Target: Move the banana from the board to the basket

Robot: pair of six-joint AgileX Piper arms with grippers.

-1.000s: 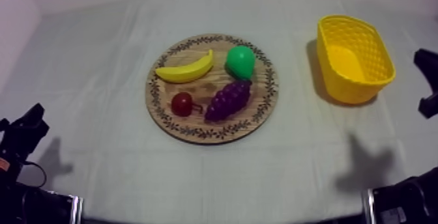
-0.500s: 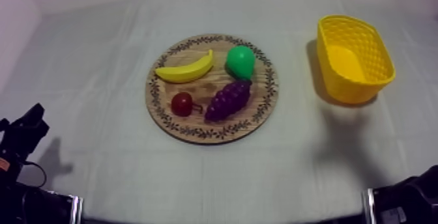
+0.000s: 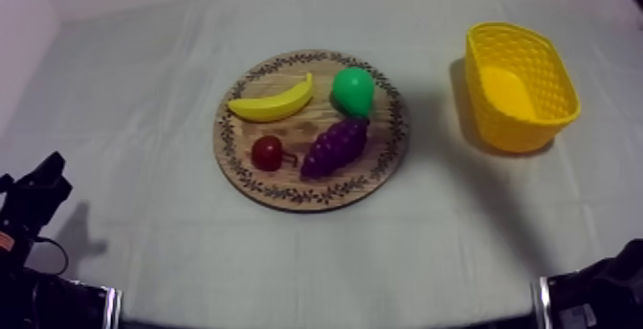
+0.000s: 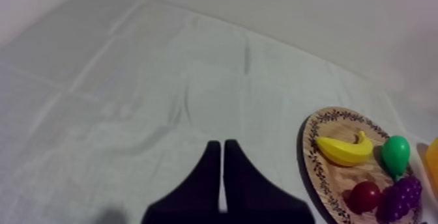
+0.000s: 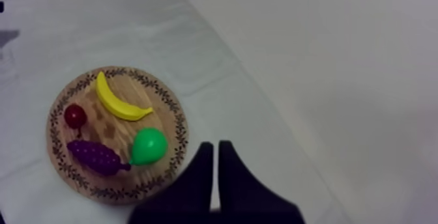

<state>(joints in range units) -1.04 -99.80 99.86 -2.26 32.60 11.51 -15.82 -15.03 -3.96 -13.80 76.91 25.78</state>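
The left tool [image 4: 222, 146] and right tool [image 5: 216, 147] are being held pressed together, since the banana [image 3: 273, 103], at ten o'clock on the wooden board [image 3: 308, 200], is not yet being grasped.

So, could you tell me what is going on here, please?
Nothing is held yet. The banana lies on the wooden board with the pear, grapes and small red fruit; the yellow basket stands empty. The left arm rests away from the board, the right arm is raised high; both arms' jaws are shut on nothing.

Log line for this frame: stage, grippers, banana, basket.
stage: before grasp | left gripper: shut, empty | right gripper: shut, empty, raised high | banana: on board, untouched | basket: empty
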